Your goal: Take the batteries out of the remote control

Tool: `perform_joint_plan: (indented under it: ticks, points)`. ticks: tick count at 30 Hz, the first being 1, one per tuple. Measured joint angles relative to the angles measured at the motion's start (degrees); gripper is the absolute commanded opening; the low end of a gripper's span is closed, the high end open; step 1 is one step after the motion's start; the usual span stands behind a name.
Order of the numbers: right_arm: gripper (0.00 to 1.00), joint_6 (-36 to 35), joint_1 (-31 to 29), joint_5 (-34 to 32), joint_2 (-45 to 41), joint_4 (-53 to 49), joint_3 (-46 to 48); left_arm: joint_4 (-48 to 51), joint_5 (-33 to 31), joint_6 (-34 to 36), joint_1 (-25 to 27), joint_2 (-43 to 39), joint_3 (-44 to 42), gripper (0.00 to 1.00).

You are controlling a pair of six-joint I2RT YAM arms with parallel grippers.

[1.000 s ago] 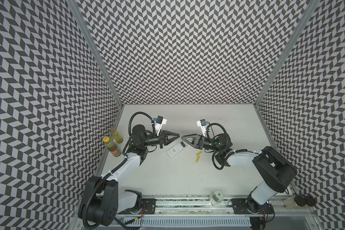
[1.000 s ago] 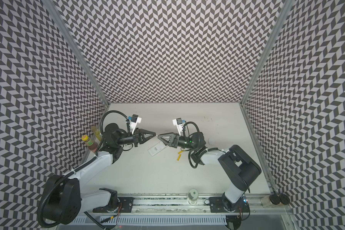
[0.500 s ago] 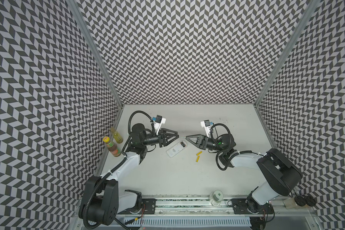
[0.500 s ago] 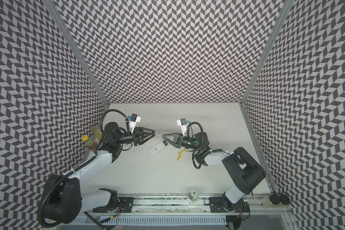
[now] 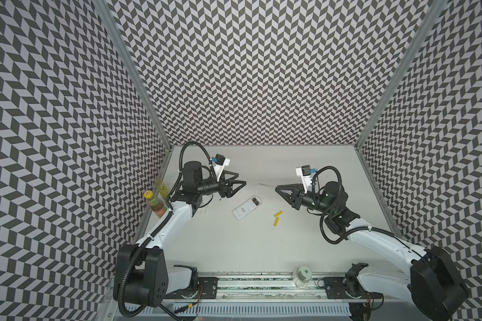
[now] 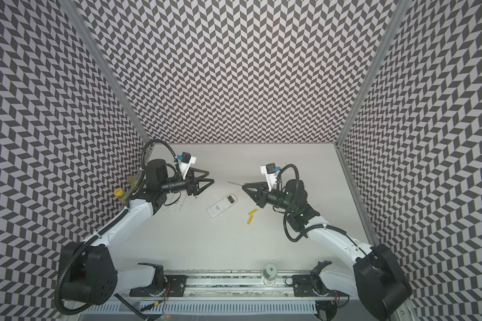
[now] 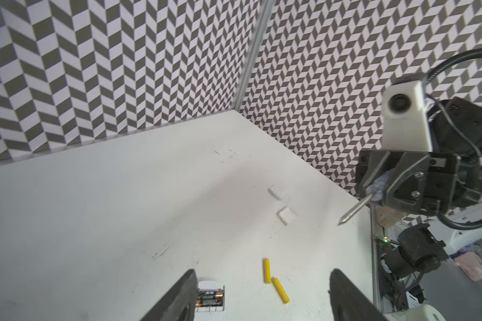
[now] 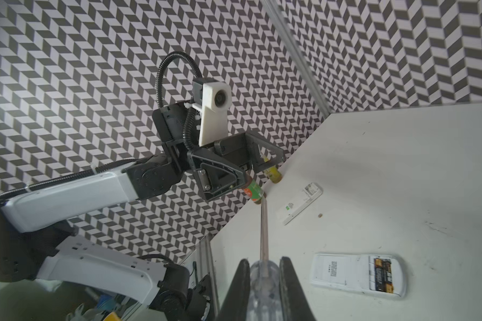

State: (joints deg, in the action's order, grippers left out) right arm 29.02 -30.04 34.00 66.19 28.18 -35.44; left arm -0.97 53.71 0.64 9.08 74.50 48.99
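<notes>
The white remote control (image 5: 244, 213) (image 6: 219, 207) lies back up mid-table with its compartment uncovered. Two black gold-ended batteries (image 8: 383, 278) (image 7: 209, 300) sit inside it. Two yellow batteries (image 5: 278, 214) (image 5: 276, 221) (image 7: 267, 271) lie loose on the table to its right. My left gripper (image 5: 241, 179) (image 7: 263, 271) hovers open and empty above the remote's far left. My right gripper (image 5: 276, 188) (image 8: 264, 275) is shut on the clear handle of a screwdriver (image 8: 263, 228) (image 7: 355, 208), whose shaft points toward the left gripper.
A second white remote (image 8: 301, 204) lies near the left wall, partly under the left arm. Two small white covers (image 7: 277, 191) (image 7: 287, 215) lie on the table. Bottles (image 5: 156, 205) (image 5: 162, 187) stand against the left wall. A small jar (image 5: 302, 275) sits at the front rail.
The left gripper opened and let go of the screwdriver. The right gripper, shut on its handle, drew back to the right, and the two arms moved apart.
</notes>
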Motion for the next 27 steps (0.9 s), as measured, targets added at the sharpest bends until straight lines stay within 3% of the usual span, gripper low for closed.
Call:
perform_joint_plan:
  ticks: [6, 14, 19, 27]
  points:
    - [0.00, -6.95, 0.22, -6.80, -6.69, -10.93, 0.07, 9.49, -11.54, 14.27, 5.29, 2.71, 0.85, 0.90]
    - [0.00, -12.07, 0.24, -14.58, -12.37, -20.20, 2.01, 13.22, -24.50, 25.83, 11.06, 6.36, -0.74, 0.95]
    - [0.00, -13.66, 0.24, -16.96, -14.58, -24.33, 2.84, 14.91, -29.27, 28.20, 13.31, 11.50, -1.22, 0.95]
    - [0.00, -15.15, 0.24, -17.99, -16.81, -26.69, 4.00, 14.88, -33.66, 26.43, 14.12, 18.78, -0.90, 0.94]
